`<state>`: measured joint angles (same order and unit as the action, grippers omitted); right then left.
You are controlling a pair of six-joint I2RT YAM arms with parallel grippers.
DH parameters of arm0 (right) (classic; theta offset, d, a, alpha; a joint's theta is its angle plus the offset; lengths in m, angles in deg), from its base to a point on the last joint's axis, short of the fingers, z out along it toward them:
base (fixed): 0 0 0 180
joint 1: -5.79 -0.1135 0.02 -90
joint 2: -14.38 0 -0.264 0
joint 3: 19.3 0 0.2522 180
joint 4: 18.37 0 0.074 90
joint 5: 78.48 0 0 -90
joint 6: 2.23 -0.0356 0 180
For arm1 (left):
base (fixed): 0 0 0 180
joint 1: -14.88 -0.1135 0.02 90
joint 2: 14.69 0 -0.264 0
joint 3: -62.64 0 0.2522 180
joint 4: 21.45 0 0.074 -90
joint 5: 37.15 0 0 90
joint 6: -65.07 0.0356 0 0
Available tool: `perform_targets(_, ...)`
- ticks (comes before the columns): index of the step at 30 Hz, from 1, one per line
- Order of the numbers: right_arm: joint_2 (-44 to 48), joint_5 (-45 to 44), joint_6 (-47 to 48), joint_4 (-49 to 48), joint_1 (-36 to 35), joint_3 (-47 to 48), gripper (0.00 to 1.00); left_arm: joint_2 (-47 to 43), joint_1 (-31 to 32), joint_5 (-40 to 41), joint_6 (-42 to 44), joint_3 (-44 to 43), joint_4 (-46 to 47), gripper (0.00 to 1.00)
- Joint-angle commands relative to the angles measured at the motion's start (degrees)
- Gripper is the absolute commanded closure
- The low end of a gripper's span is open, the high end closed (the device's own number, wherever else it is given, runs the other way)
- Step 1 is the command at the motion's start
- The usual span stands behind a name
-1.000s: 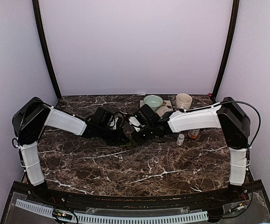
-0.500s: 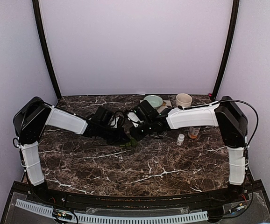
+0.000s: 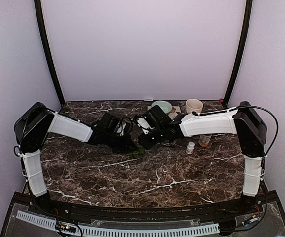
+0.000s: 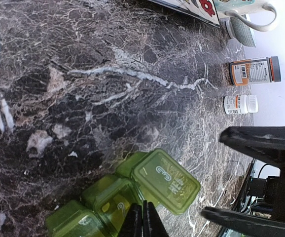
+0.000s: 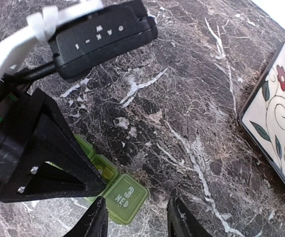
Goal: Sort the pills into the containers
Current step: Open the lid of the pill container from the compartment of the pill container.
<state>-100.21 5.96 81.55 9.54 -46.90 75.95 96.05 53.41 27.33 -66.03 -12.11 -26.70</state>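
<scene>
1. Top view: your two arms meet over the middle of the tabletop (image 3: 157, 177). The left fingers (image 3: 127, 147) and right fingers (image 3: 144, 143) crowd just beside the small green pill box (image 3: 136, 152). The white bottle (image 3: 190, 147) and amber bottle (image 3: 204, 141) stand close together to the right. With the wrists this close, a careless swing could knock one arm against the other.
2. Left wrist view: your left fingers (image 4: 142, 219) are pressed together, tips at the near edge of the pill box (image 4: 110, 200). Its end lid (image 4: 166, 180) lies flipped open. I cannot tell whether the fingers nip the wall or just bear on it. Either way, a slip there would likely let the light box skid or tip.
3. Right wrist view: your right fingers (image 5: 97, 224) stand apart with nothing between them, hovering by the open lid (image 5: 124, 197). Come down off-centre and you may flip that lid shut or shove the box. The pills are too small to pick out, so any that spill onto the marbled tabletop would be hard to find.
</scene>
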Motion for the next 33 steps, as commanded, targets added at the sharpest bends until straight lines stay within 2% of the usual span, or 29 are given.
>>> perform_targets(1,3.8,-0.9,-0.7,-2.3,0.2,-2.3,0.56,1.3,0.4,1.4,1.0,0.3,-5.0,0.97)
perform_targets(12,4.9,-0.5,-0.8,-2.6,-1.4,-6.1,0.55,1.6,0.3,1.7,1.5,0.3,-5.5,0.97)
perform_targets(33,2.3,-0.9,5.0,-2.1,-3.3,-5.3,0.57,2.0,0.4,1.5,2.7,-0.8,-7.1,0.97)
